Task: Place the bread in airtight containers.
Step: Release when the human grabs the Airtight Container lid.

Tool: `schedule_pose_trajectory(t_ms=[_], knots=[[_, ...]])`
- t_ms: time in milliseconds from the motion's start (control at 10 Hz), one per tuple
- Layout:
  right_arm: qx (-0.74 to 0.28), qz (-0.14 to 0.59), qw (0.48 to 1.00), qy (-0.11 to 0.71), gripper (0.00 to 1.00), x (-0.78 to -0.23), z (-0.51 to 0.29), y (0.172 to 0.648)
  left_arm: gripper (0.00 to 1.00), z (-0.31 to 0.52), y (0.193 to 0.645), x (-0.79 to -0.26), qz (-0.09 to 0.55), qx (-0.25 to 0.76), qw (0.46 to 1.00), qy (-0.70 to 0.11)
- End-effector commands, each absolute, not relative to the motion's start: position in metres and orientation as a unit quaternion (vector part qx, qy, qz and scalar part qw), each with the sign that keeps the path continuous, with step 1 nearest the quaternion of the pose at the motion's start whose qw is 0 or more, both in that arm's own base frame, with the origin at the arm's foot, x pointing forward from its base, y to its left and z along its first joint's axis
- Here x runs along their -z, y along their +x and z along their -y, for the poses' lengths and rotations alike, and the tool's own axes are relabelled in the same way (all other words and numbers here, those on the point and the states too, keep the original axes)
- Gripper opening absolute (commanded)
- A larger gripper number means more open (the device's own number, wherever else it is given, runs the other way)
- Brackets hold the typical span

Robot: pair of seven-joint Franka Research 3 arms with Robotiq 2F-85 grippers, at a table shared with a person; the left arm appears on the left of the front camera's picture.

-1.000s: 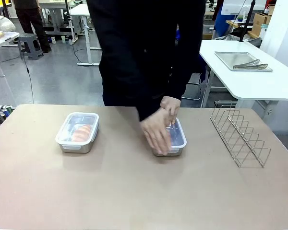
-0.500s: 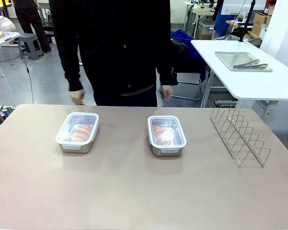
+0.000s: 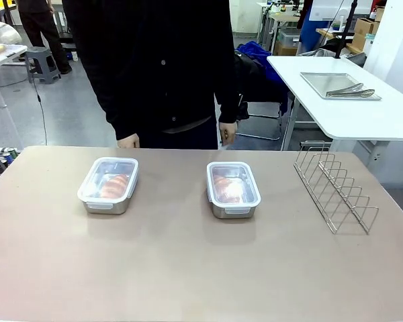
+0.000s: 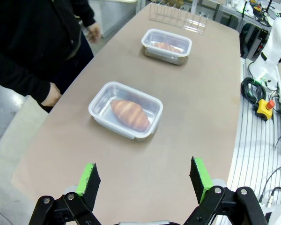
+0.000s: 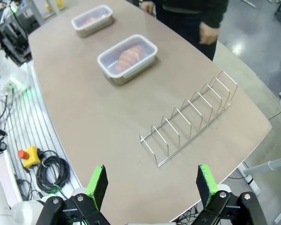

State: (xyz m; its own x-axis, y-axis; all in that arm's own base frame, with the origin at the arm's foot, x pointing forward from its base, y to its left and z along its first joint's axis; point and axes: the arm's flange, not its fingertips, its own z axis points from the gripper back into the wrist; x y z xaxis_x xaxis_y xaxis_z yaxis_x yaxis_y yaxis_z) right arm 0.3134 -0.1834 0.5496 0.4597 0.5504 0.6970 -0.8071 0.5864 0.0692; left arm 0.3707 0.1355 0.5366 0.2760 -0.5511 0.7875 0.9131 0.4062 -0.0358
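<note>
Front view, two lidded containers (image 3: 107,184) (image 3: 233,190), two croissants (image 3: 114,186) (image 3: 228,188), both tools (image 4: 145,180) (image 5: 151,180) apart.

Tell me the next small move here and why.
Probably none beyond holding back: both containers, the left container and the right container, already hold a croissant under clear lids, and both claws, left claw and right claw, hang open and empty.

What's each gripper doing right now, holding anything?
Left gripper: open, holding nothing, above the table.
Right gripper: open, holding nothing, above the table near the wire rack.
</note>
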Motion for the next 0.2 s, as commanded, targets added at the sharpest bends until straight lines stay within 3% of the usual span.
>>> schedule_pose_trajectory(t_ms=[0,100], knots=[[-0.416,0.322,0.827,0.199,1.0,-0.5511,0.1846,0.3127,1.0,-0.1337,0.3706,-0.5366,0.372,0.485,0.748,-0.258],[-0.416,0.322,0.827,0.199,1.0,-0.5511,0.1846,0.3127,1.0,-0.1337,0.3706,-0.5366,0.372,0.485,0.748,-0.258]])
